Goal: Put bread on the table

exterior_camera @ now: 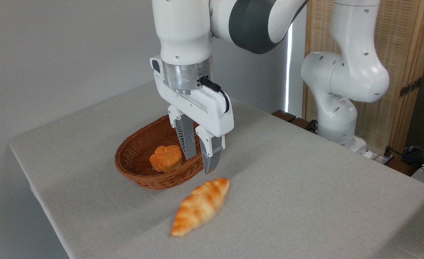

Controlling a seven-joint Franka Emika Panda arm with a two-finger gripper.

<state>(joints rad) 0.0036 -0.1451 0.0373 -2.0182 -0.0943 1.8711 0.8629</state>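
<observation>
Well, the bread [200,207] lies flat on the counter [305,187], just outside the basket [132,169] at its five o'clock. The hand [199,158] hangs above, fingers parted and empty, judging by that, the loaf is delivered.

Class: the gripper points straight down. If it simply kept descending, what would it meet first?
Probably the basket near rim or the table cloth just beside it; depth is unclear. The gripper hangs open above, apart from the bread.
</observation>
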